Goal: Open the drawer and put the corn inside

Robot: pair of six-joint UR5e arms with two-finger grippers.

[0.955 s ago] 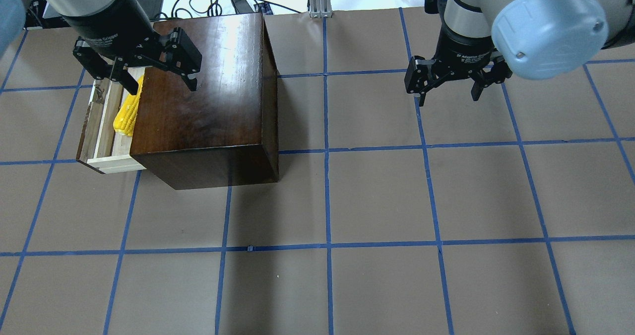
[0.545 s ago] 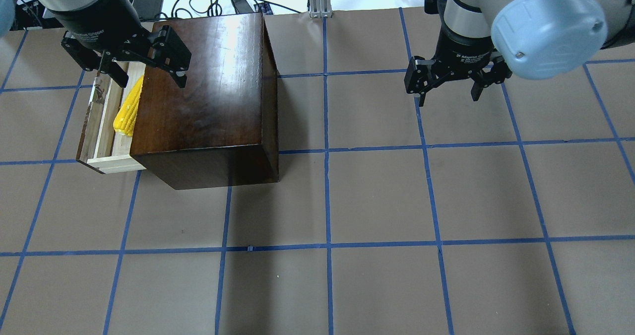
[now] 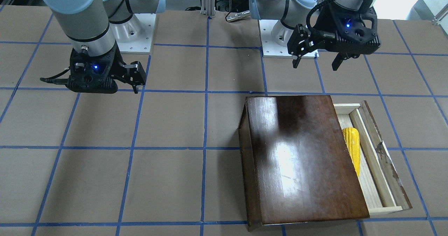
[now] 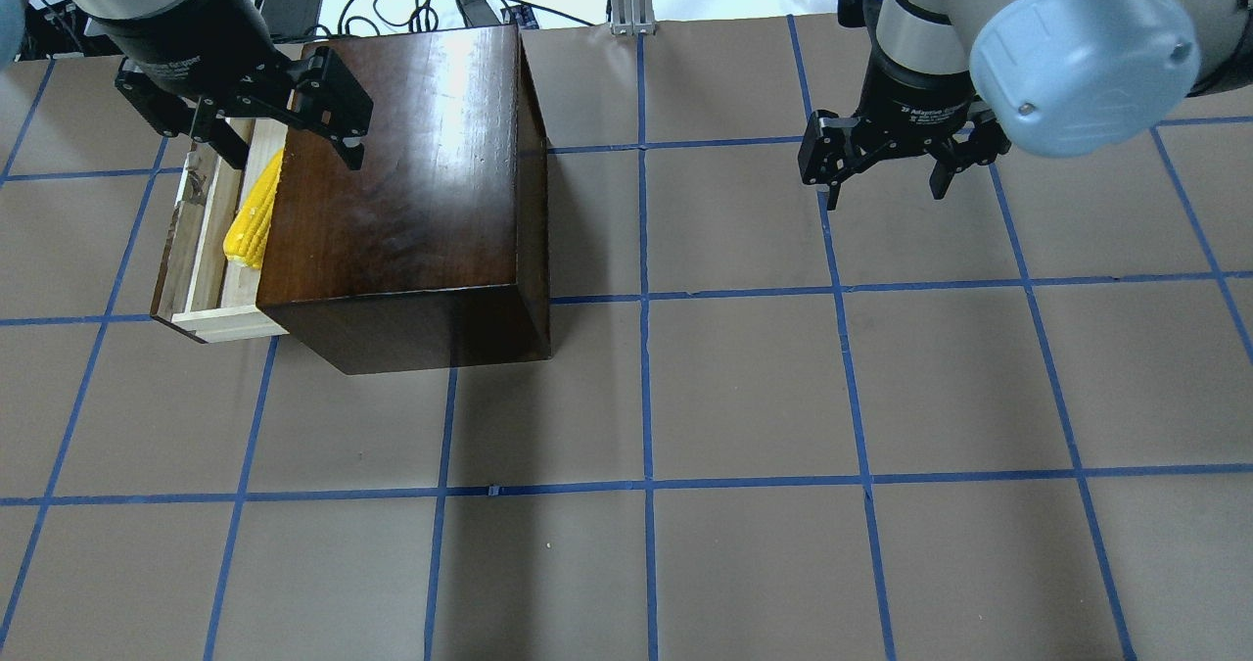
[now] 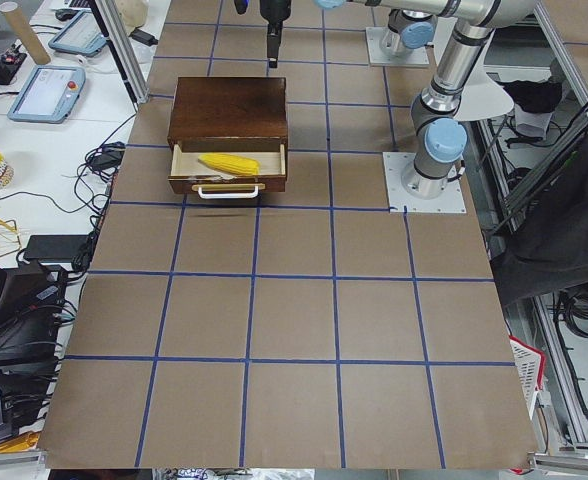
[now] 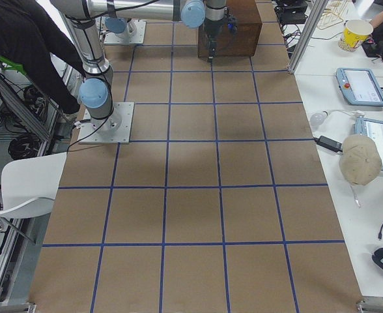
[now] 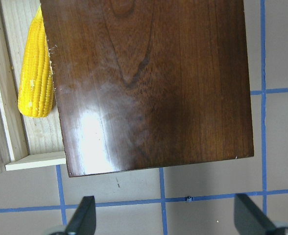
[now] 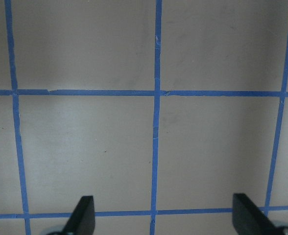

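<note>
Left pincer (image 4: 289,142) released, holding nothing, hovering above the cabinet (image 4: 411,181). Corn (image 4: 250,220) lies in the open drawer (image 4: 196,250) below it, untouched. Right pincer (image 4: 886,186) released over the surface (image 4: 744,397), well apart.

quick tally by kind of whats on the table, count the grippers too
cabinet: 1
drawer: 1
corn: 1
grippers: 2 (left gripper, right gripper)
total: 5
</note>
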